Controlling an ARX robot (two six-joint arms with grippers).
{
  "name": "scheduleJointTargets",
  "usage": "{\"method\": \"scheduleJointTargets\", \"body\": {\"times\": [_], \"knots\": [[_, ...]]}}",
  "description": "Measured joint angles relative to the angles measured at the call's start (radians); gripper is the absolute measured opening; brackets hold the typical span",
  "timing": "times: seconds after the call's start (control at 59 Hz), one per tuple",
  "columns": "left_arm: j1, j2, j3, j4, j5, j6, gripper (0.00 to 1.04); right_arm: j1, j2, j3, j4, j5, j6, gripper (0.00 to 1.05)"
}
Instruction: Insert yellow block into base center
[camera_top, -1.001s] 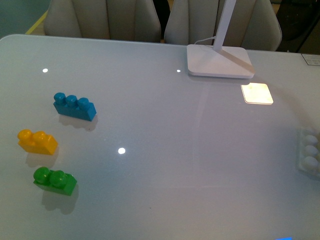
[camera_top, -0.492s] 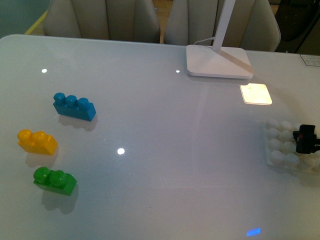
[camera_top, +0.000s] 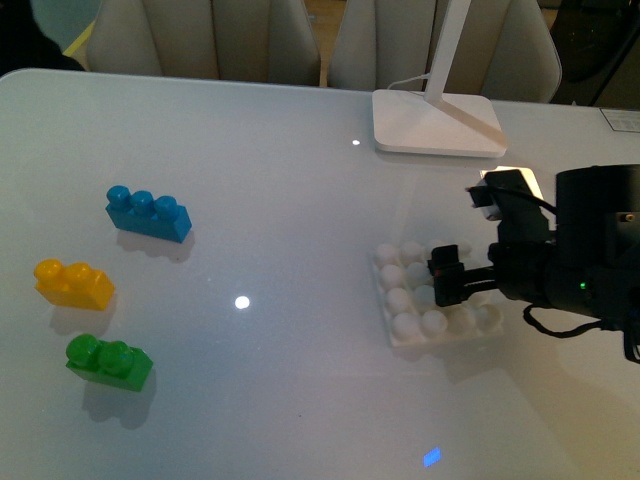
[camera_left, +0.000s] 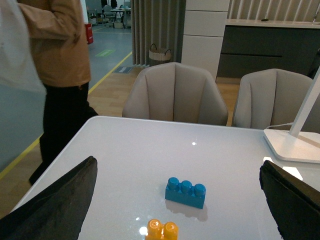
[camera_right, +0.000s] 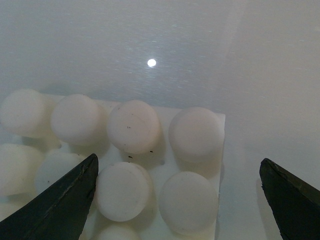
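R claw (camera_right: 178, 159) is released, fingers spread wide, over the flat white square studded plastic base (camera_top: 405, 300), which lies right of centre on the glossy white table (camera_top: 300, 200). The small yellow-orange two-stud plastic block (camera_top: 74, 284) sits far left, betw. the blue three-stud brick (camera_top: 150, 213) & the green two-stud brick (camera_top: 110, 362), touching neither. L claw (camera_left: 177, 163) is also released, empty.

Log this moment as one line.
right fingers: open, over base | left fingers: open, empty | yellow block: on table, ungrasped
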Motion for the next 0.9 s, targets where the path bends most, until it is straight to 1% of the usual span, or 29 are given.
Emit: {"method": "scheduleJointTargets", "body": {"times": [0.22,0.458,0.644,0.899], "knots": [[0.000,0.000,0.000,0.000,0.000,0.000,0.97,0.109,0.027,0.069,-0.041,0.045,0.126,0.96],[0.000,0.000,0.000,0.000,0.000,0.000,0.97,0.216,0.061,0.177,-0.108,0.143,0.267,0.96],[0.000,0.000,0.000,0.000,0.000,0.000,0.97,0.277,0.083,0.255,-0.172,0.191,0.338,0.96],[0.000,0.000,0.000,0.000,0.000,0.000,0.97,0.356,0.104,0.337,-0.237,0.219,0.385,0.96]]}}
